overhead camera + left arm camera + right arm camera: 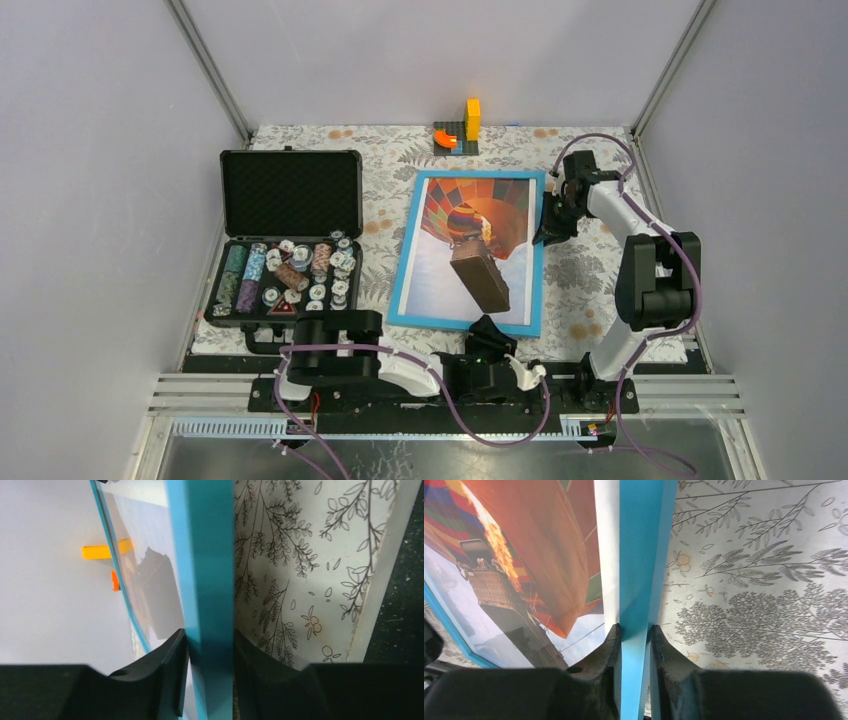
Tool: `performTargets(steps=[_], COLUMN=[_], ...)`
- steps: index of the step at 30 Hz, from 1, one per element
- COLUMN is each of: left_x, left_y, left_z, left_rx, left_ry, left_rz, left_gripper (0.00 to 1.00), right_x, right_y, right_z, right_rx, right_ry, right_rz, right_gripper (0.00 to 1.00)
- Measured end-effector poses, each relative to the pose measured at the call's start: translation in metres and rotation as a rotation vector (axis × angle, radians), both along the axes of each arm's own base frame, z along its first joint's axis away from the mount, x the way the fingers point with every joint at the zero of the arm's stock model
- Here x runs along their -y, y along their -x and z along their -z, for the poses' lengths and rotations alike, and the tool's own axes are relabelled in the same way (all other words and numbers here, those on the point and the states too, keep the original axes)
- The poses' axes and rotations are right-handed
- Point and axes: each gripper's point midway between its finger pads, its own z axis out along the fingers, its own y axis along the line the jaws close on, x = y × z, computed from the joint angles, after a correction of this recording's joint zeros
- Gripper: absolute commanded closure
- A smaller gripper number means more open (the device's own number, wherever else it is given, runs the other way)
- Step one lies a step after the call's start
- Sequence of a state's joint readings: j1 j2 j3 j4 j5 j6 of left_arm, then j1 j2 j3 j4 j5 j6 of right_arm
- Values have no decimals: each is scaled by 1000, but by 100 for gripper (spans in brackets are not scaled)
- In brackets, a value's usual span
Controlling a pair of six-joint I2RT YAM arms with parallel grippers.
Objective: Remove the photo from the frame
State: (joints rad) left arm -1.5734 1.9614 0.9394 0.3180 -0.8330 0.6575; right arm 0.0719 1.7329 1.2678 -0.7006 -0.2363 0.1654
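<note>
Photo (440, 285) sits face up inside the frame (639, 555), which lies in the middle of the overhead view on the flower-printed tabletop (590, 285), its long sides running from near to far.

Nearest, at the bottom of that view, the left gripper (490, 335) meets the frame's near short edge right of its middle. In the left wrist view its fingers (167, 675) stand one on each side of the blue border and pinch it, with patterned cloth to the right and the glazed face to the left.

Along the frame's right long edge, towards the far corner, the right gripper (551, 228) reaches in from the right. Its fingers (606, 665) are pressed onto the blue rim from both sides, the balloon print on their left and bare cloth on their right.

Left of the frame, apart from it by a strip of cloth, an open black case (290, 190) lies with its foam lid back and poker chips (290, 275) in its tray.

Beyond the frame's far edge a small stack of orange and yellow blocks (460, 130) stands near the back wall. Bare cloth lies between the frame's right edge and the right arm.
</note>
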Motion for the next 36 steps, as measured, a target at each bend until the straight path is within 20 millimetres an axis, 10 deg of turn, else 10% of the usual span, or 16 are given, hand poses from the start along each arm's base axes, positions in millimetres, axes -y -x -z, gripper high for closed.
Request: performTargets(steps=[2,8,21,28,36], left_x=[-1,-8,-2,4,12], left_y=[-1,-1,-8,-12,-14], left_z=[-3,4,-23,-41,-66], left_rx=[14,-18,-61,-82,-132], left_ry=[10,-38,59,122,198], left_rz=[-16,-35,-98,-126,-167], left_gripper=[77,100,100,89,40], right_x=[-3,-28,-21,-41,-38], right_y=[2,3,35,37,20], right_z=[-1,-25,-14,-18,-41], right_rx=[-5,34,-7,67,116], right_ry=[-20,-197,-484,-642,-637], right_rz=[-4,-45,33,-5,19], right_gripper=[28,2,0,36,86])
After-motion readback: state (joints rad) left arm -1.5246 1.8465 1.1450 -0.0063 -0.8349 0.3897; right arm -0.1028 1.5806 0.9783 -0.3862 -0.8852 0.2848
